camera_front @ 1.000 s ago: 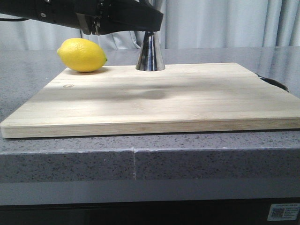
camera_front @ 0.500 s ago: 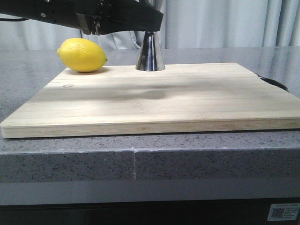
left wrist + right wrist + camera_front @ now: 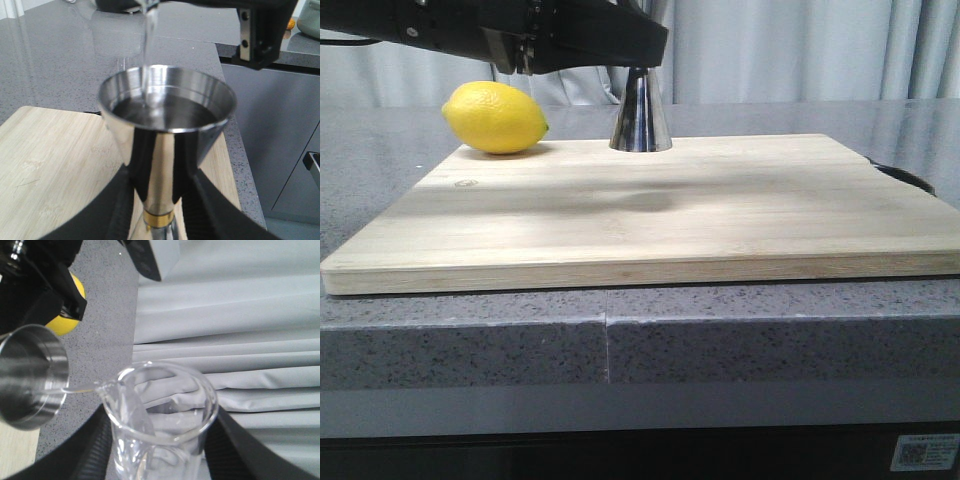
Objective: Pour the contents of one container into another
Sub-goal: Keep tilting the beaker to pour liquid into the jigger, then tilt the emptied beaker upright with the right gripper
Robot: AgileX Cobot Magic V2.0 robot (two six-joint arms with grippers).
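Observation:
In the left wrist view my left gripper [image 3: 162,202] is shut on the narrow waist of the steel jigger [image 3: 167,125], which is held upright above the cutting board [image 3: 50,165]. A thin clear stream [image 3: 149,55] falls into its upper cup, which holds liquid. In the right wrist view my right gripper [image 3: 162,455] is shut on the clear glass beaker [image 3: 160,410], tilted with its lip toward the jigger [image 3: 30,375]. The front view shows only the jigger's lower cone [image 3: 640,115] under my left arm [image 3: 570,40]; the beaker is out of that view.
A yellow lemon [image 3: 495,117] lies at the board's far left corner, left of the jigger. The wooden board [image 3: 650,215] rests on a grey speckled counter [image 3: 470,340]. Grey curtains [image 3: 800,50] hang behind. A dark handle [image 3: 910,178] shows at the board's right edge.

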